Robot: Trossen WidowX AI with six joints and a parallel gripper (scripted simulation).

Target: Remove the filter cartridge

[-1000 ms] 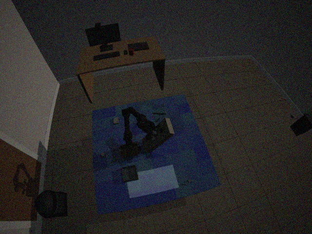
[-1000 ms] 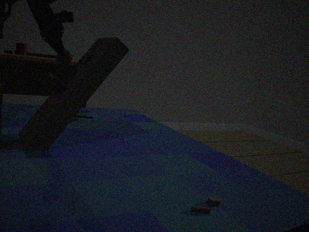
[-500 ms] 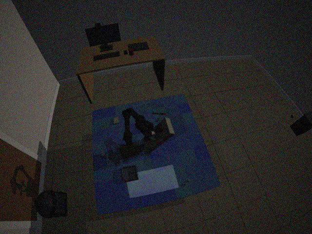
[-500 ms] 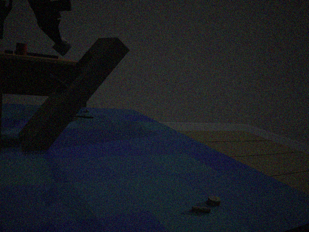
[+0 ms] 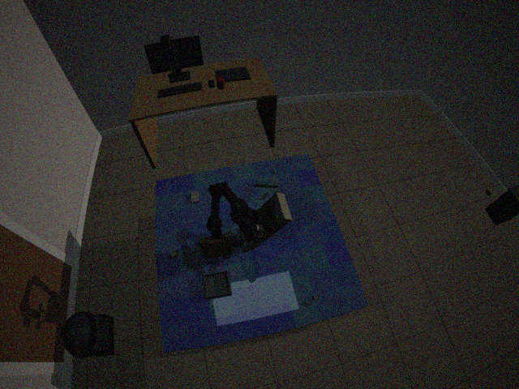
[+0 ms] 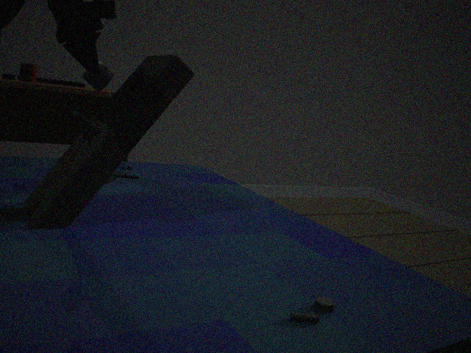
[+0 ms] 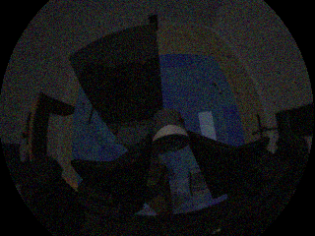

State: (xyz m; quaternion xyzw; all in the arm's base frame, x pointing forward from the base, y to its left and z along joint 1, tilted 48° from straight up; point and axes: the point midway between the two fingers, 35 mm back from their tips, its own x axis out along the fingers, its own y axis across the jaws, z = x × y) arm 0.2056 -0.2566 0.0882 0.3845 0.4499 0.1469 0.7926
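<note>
The round filter cartridge (image 5: 259,228) (image 6: 98,78) (image 7: 169,132) is out of the service panel, a short disc with a pale band in the wrist view. My gripper (image 5: 257,224) (image 6: 99,70) (image 7: 169,136) is shut on it and holds it in the air, clear of the panel's sloped face. The dark tilted service panel (image 5: 274,213) (image 6: 125,121) (image 7: 123,84) stands beside the cartridge, to its left in the wrist view. Its opening and the cartridge's slots cannot be made out. The square dark tray (image 5: 216,285) (image 7: 198,182) lies on the blue mat, lower and apart from the gripper.
A white sheet (image 5: 259,297) lies beside the tray. A brownish block (image 5: 216,246) is at the arm's base. A dark rod (image 5: 264,185) and a small pale block (image 5: 195,196) lie farther back. Two small pieces (image 6: 304,317) (image 6: 324,304) lie on the mat. The light is dim and grainy.
</note>
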